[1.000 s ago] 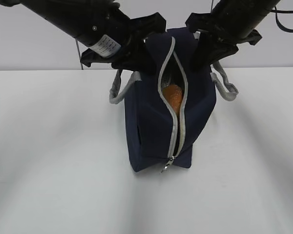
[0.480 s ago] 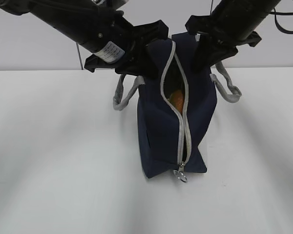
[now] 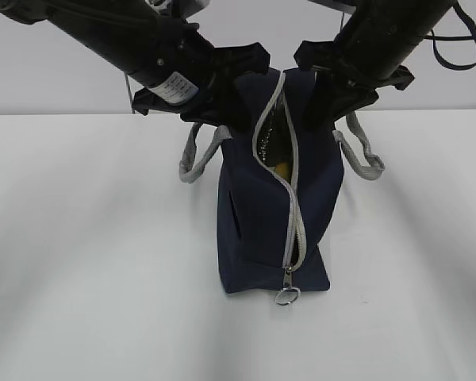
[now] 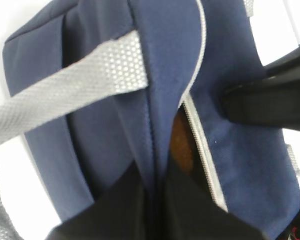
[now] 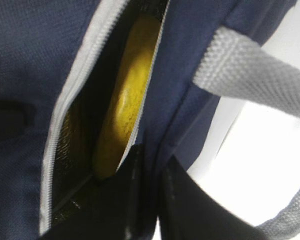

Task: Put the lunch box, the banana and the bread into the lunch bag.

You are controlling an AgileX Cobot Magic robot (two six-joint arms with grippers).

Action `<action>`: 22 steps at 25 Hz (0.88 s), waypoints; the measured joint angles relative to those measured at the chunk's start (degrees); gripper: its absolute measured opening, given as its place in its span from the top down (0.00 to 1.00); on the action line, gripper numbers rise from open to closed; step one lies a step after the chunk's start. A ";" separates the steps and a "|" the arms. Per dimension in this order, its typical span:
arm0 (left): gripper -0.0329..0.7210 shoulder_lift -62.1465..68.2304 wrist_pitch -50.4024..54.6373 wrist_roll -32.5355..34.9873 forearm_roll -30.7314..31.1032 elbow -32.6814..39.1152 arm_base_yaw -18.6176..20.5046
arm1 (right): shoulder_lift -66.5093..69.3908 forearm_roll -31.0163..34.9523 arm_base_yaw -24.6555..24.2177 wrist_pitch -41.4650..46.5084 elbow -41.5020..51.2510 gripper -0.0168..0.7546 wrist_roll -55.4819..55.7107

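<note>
The navy lunch bag point(image 3: 254, 230) stands on the white table with its grey zipper point(image 3: 293, 214) open along the upper part. My left gripper point(image 3: 244, 107) is shut on the left edge of the opening, and my right gripper point(image 3: 321, 99) is shut on the right edge. In the left wrist view the bag fabric point(image 4: 157, 165) is pinched between my jaws, and brown bread point(image 4: 180, 142) shows inside. In the right wrist view the yellow banana point(image 5: 127, 105) lies inside the opening, beside the pinched fabric point(image 5: 152, 170). The lunch box is hidden.
The metal ring pull point(image 3: 286, 297) lies on the table at the bag's near end. Grey webbing handles hang at the left point(image 3: 197, 155) and the right point(image 3: 363, 147) of the bag. The white table point(image 3: 87, 262) spreads around it.
The bag's near end has come down and forward, so the ring pull now rests on the table. The opening has narrowed, and the orange bread no longer shows in the exterior view.
</note>
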 joint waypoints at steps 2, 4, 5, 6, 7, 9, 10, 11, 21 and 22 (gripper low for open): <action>0.86 0.00 -0.22 0.00 0.06 0.00 0.00 | 0.00 0.12 0.00 0.00 0.00 0.85 0.00; 0.69 0.00 -0.35 0.00 0.06 0.00 0.00 | 0.00 0.50 0.00 0.00 0.00 0.74 0.00; 0.61 0.00 -0.35 0.00 0.06 0.00 0.00 | 0.00 0.81 0.00 0.00 0.00 0.69 0.00; 0.53 0.00 -0.35 0.00 0.06 0.00 0.00 | 0.00 0.91 0.00 0.00 0.00 0.65 0.12; 0.44 0.00 -0.22 0.00 0.13 0.00 0.00 | 0.00 1.06 0.00 0.00 0.00 0.63 0.53; 0.32 -0.17 -0.01 0.00 1.15 0.00 0.00 | 0.00 1.15 0.00 0.00 0.00 0.61 1.71; 0.29 -0.40 -0.01 0.00 1.69 0.00 0.00 | 0.00 1.15 0.00 0.00 0.00 0.61 2.02; 0.28 -0.86 0.03 0.00 2.37 0.00 0.00 | -0.27 0.90 0.00 0.00 0.00 0.61 2.78; 0.26 -11.09 2.55 0.70 13.74 0.84 -0.59 | -12.44 0.36 0.00 -3.90 8.25 0.60 4.41; 0.27 -11.98 2.59 0.85 14.18 1.93 -0.82 | -14.35 0.46 0.00 -5.71 11.34 0.60 3.86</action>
